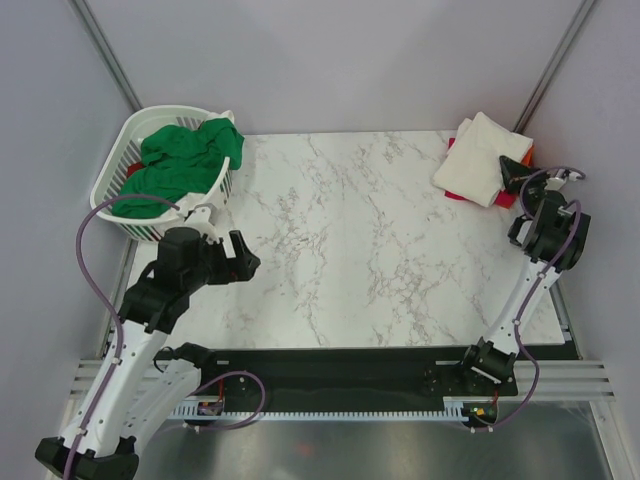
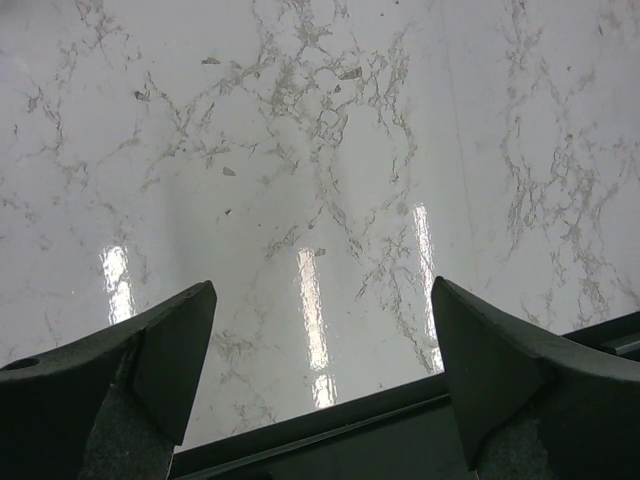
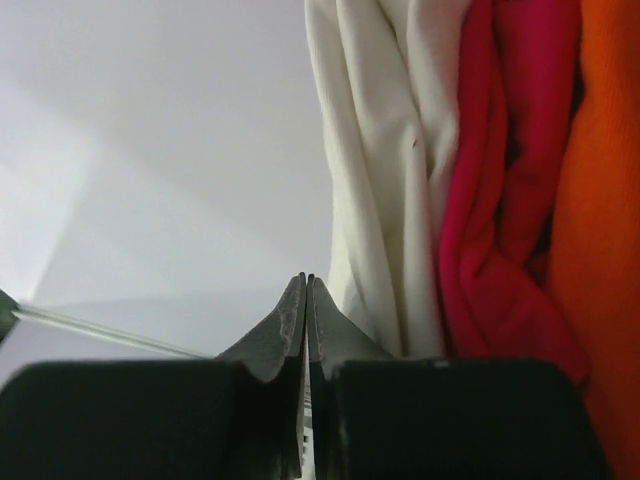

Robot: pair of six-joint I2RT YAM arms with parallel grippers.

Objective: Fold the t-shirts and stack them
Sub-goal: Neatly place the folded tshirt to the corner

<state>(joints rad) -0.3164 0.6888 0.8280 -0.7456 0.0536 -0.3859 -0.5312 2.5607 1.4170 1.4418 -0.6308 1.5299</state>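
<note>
A folded cream-white t-shirt (image 1: pixel 482 158) tops a stack at the table's far right corner, with crimson-pink (image 1: pixel 455 195) and orange (image 1: pixel 527 158) cloth showing under it. The right wrist view shows the stack's edges: cream-white (image 3: pixel 375 170), crimson-pink (image 3: pixel 505 200), orange (image 3: pixel 605 220). A bright green t-shirt (image 1: pixel 180 165) lies crumpled in the basket. My right gripper (image 1: pixel 512 170) is shut and empty, its tip (image 3: pixel 306 280) beside the stack's near edge. My left gripper (image 1: pixel 240 258) is open and empty (image 2: pixel 320 300) above bare marble near the front left.
The white slotted laundry basket (image 1: pixel 118 160) stands at the far left corner. The marble table top (image 1: pixel 350 240) has a black front rail (image 2: pixel 400 430) below my left fingers. Grey walls close in the back and sides.
</note>
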